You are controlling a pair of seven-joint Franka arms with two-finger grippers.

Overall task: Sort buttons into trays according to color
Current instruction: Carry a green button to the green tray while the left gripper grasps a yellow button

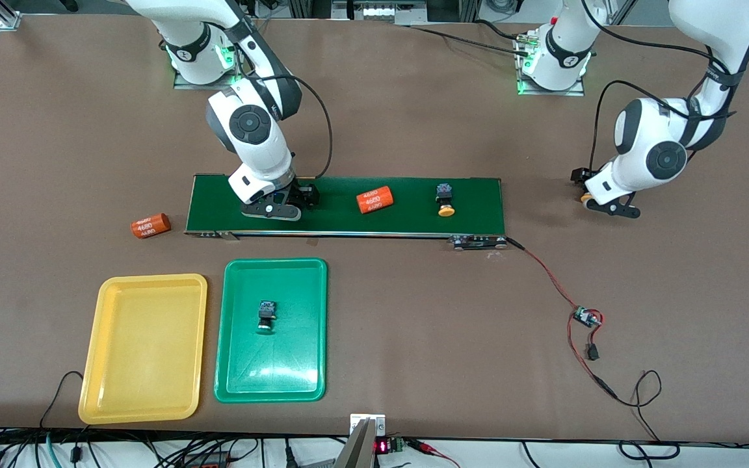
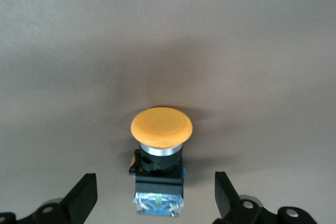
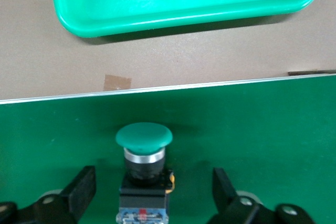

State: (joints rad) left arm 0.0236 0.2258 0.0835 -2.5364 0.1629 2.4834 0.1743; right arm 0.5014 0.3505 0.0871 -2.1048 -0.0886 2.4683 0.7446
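Note:
A yellow-orange button lies on the bare brown table off the belt's end toward the left arm. My left gripper is open around its black-and-blue body, with a gap on each side. A green button lies on the dark green belt, and my right gripper is open astride it, fingers apart from the body. Another yellow-orange button lies on the belt. Another green button rests in the green tray. Beside it, the yellow tray holds nothing.
One orange cylinder with white print lies on the belt between the right gripper and the yellow-orange button. A second cylinder lies on the table off the belt's end toward the right arm. Red wires and a small board lie nearer the front camera.

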